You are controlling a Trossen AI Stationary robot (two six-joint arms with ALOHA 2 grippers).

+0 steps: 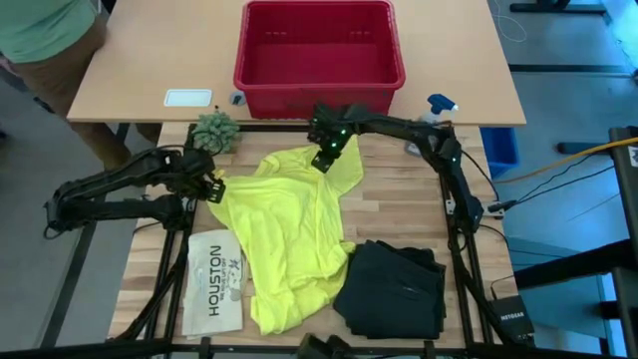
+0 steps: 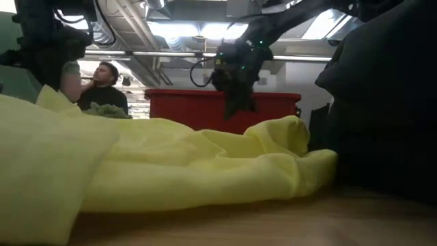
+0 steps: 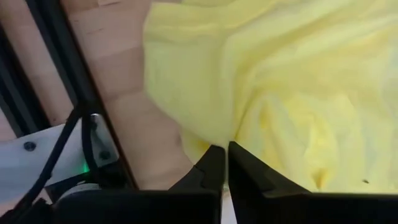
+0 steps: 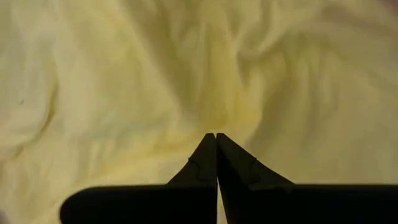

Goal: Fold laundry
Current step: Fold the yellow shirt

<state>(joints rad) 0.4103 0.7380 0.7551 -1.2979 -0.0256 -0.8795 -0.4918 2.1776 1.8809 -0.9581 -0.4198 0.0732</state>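
From above: yellow T-shirt (image 1: 289, 234) lies rumpled across the middle of the wooden table (image 1: 399, 204), one edge touching the dark trousers (image 1: 394, 289), which sit in a loose folded heap toward the near right corner. Left gripper (image 1: 214, 187) is at the shirt's left corner; right gripper (image 1: 324, 160) is at its far edge, just in front of the red basket (image 1: 319, 45). A flat white item printed HOUSTON (image 1: 214, 284) lies beside the shirt, a small plant (image 1: 214, 130) near the left arm. Table-level view: the shirt forms soft, thick rolls with rounded folds, matte cotton by the look; the right gripper hangs above it, whether pinching cloth I cannot tell here. Left wrist view: fingers (image 3: 245, 177) clenched together at the shirt's hem, possibly nipping a thin edge, though not clear. Right wrist view: fingers (image 4: 239, 163) pressed closed, tips above creased yellow fabric, no cloth plainly held. Judgement: spreading the shirt flat is in hand; next calls for a sure pinch on both corners and an outward pull.
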